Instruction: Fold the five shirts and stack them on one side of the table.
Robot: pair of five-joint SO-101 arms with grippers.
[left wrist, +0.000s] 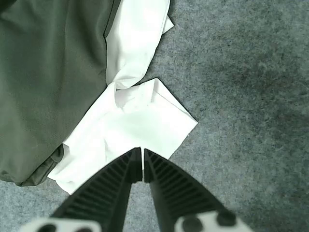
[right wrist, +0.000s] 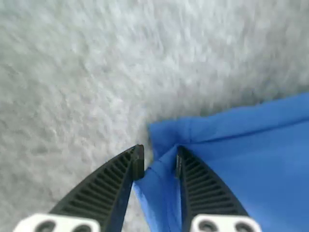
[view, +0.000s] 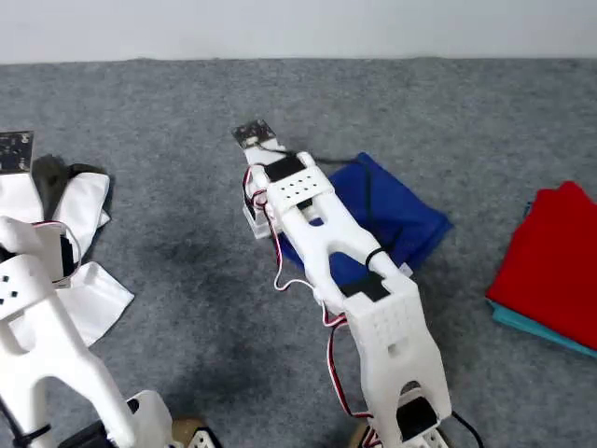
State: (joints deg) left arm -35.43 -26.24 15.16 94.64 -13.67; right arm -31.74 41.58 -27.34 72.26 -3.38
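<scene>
Grey felt-like tabletop with a plain white wall along the 12 o'clock edge.

High view: a neatly folded red cloth shirt sits at 3 o'clock on top of a teal folded shirt, so that looks like the stack, two deep. A blue cotton shirt lies just toward 1 o'clock of centre, half folded and lumpy, with one white arm stretched over its 9 o'clock edge. Over at 9 o'clock a crumpled white fabric shirt and a dark olive shirt are heaped together, not folded at all.

Left wrist view: the left gripper is clenched on nothing, tips pressed together, hanging over the white shirt's loose flap, with the olive one right beside it.

Right wrist view: the right gripper is pinching a bunched edge of the blue shirt, right where cloth meets bare table.

Rough guess: two of five done, blue mid-fold, white and olive both left to go, plus stacking all three.
</scene>
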